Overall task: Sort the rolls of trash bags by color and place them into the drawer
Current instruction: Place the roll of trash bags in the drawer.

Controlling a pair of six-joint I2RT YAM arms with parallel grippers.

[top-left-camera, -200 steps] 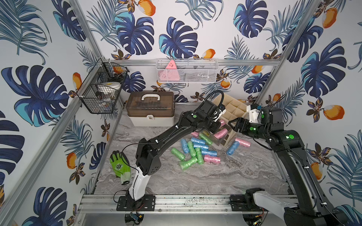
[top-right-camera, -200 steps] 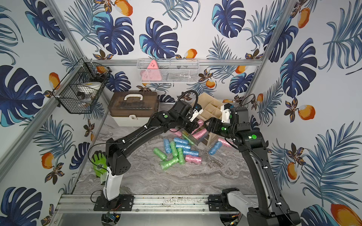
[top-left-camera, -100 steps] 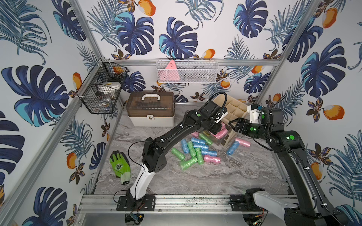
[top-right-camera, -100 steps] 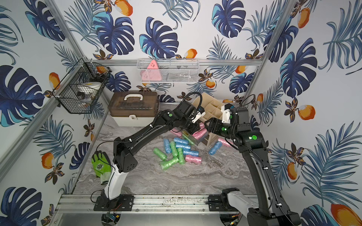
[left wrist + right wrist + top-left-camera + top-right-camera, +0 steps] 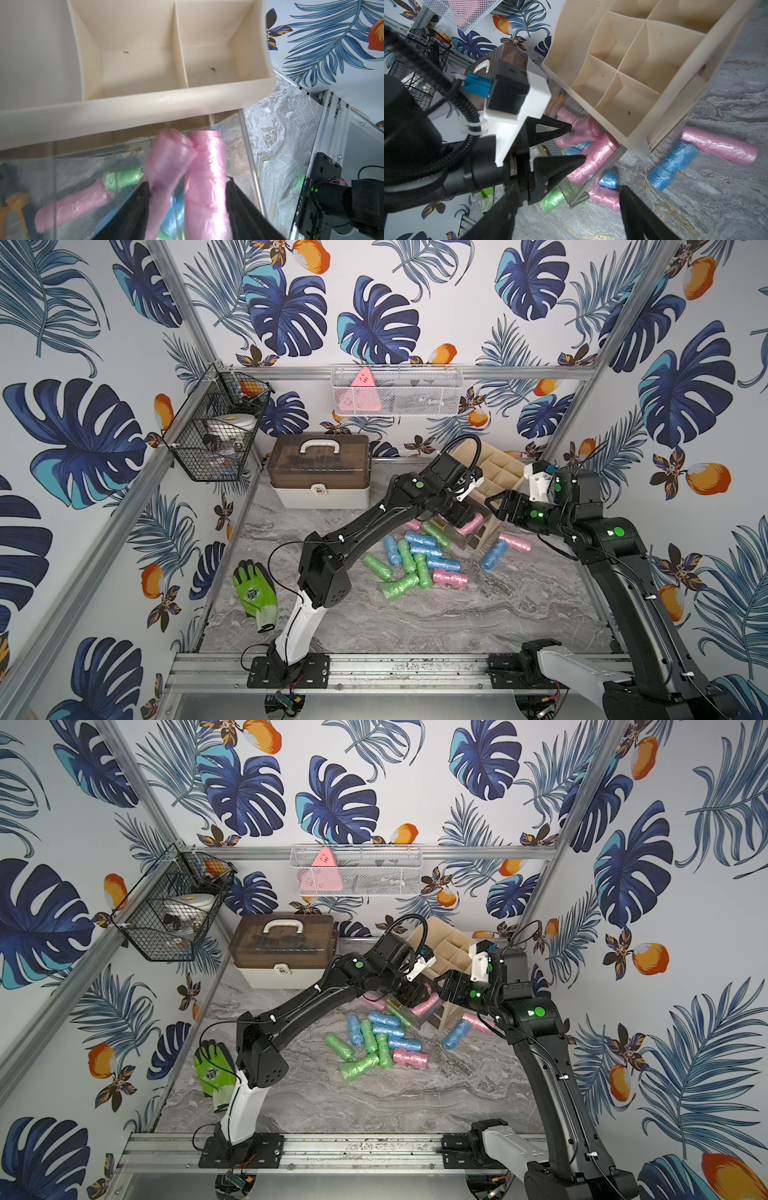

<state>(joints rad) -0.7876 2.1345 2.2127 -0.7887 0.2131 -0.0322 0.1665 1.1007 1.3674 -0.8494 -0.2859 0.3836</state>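
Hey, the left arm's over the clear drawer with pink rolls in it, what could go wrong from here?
1. The blurred pink roll leans on the second pink roll in the clear drawer; it may stick up and jam under the beige organizer when the drawer shuts.
2. The open left gripper and open right gripper sit close together; either could clip the other when pulling away.

1. reaches far forward and rightward with left arm (image 5: 353, 531), elbow bent sharply above its base, wrist tipped downward.
2. shows left gripper (image 5: 577, 142) with jaws parted, fingers (image 5: 143, 193) spread.
3. rises from the near right with right arm (image 5: 623, 585), then folds forward and leftward at the elbow.
4. aims right gripper (image 5: 491, 502) leftward, near left gripper, jaws wide apart.
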